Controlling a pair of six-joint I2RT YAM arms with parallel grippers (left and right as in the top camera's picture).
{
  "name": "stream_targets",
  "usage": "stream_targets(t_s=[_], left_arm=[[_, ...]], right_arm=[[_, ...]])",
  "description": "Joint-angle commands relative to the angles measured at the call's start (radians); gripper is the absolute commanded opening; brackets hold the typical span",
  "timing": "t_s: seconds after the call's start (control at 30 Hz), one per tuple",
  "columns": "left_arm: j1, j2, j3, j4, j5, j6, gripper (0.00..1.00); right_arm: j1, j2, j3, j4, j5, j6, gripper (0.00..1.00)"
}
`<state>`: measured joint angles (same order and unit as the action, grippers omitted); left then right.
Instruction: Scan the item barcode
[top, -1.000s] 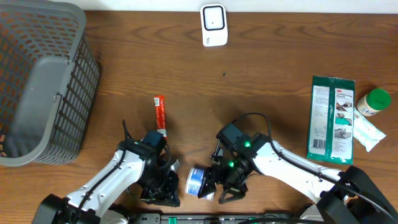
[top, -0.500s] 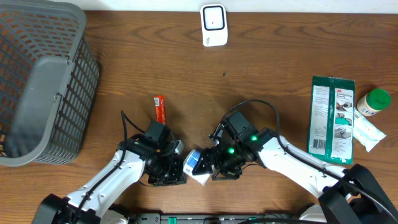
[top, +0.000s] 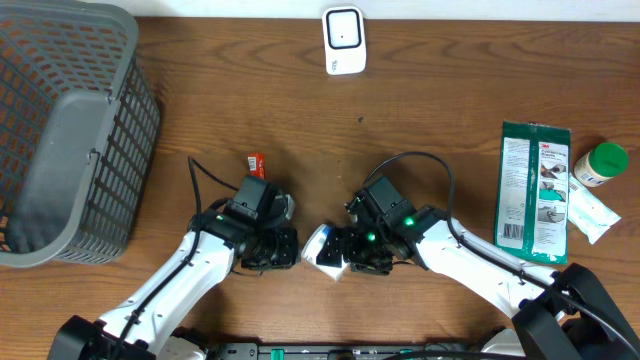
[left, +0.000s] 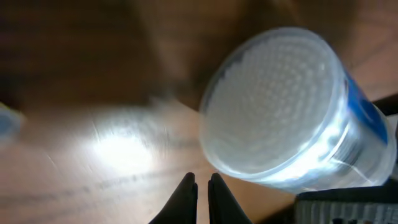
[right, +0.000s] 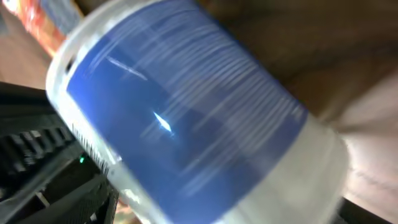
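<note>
The item is a white tub with a blue label (top: 322, 248), lying on its side just above the table between my two grippers. My right gripper (top: 342, 252) is shut on it from the right. The tub (right: 186, 118) fills the blurred right wrist view and hides the fingers; fine black bars show near its rim. My left gripper (top: 286, 246) is shut and empty, just left of the tub. In the left wrist view its fingertips (left: 201, 186) are together below the tub's pale end (left: 273, 112). The white scanner (top: 343, 40) stands at the far edge.
A grey mesh basket (top: 60, 130) fills the far left. A red sachet (top: 255, 160) pokes out behind the left arm. At the right lie a green packet (top: 535, 190), a green-capped bottle (top: 600, 162) and a white tube (top: 592, 216).
Both grippers have moved away from the front edge toward the table's middle. The tub has travelled with the right gripper, and the left gripper has kept beside it.
</note>
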<state>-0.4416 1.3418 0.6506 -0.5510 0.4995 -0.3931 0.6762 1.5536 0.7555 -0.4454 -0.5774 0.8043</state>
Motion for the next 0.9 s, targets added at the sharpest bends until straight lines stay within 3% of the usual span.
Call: stream_targets(t_s=[0.0, 0.6, 0.87], left_arm=[[-0.002, 0.004, 0.017, 0.025, -0.086, -0.006, 0.10], [-0.002, 0.004, 0.016, 0.214, -0.137, -0.065, 0.10], [-0.002, 0.004, 0.016, 0.243, -0.180, -0.065, 0.12]], right_arm=[[-0.016, 0.004, 0.001, 0.020, 0.053, 0.015, 0.80], [-0.039, -0.003, 0.018, 0.039, 0.056, -0.037, 0.84], [-0.099, -0.071, 0.175, -0.221, 0.177, -0.234, 0.99]])
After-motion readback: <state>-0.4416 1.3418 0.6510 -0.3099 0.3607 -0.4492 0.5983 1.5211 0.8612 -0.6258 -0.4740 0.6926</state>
